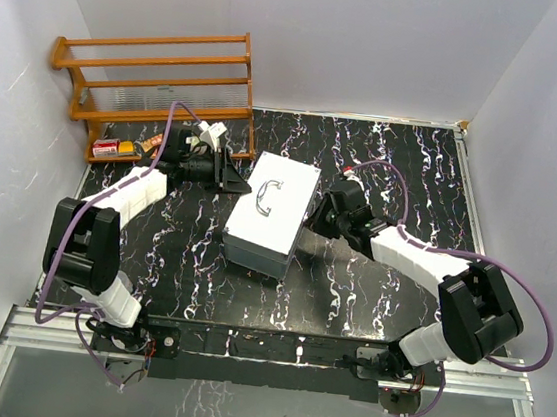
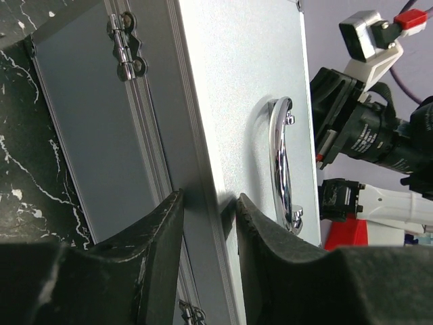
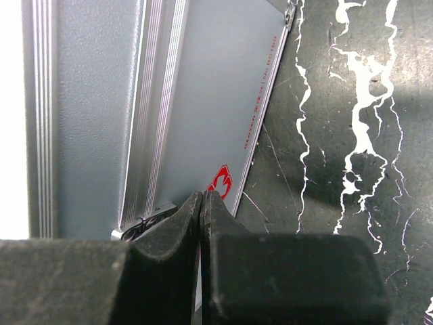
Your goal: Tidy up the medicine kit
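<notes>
— Padded fingers (image 2: 155, 250) of your left gripper (image 2: 210, 203) sit nearest the lens. What have they got?
— The edge of a case, by my judgement. They are parted and straddle the ribbed lid edge of the aluminium case (image 1: 270, 213). It lies closed mid-table with its chrome handle (image 2: 281, 162) up.
— And the right gripper (image 3: 203, 196)?
— Its fingers are squeezed together on nothing, tips just beside a small metal fitting (image 3: 145, 218), likely a latch, at lower left of its view.
— How should you open it well?
— Probably free that latch first. Brace the case with your left, then raise the lid slowly so nothing slides. A medicine box (image 1: 107, 148) lies under the wooden rack (image 1: 153, 73), upper left.
</notes>
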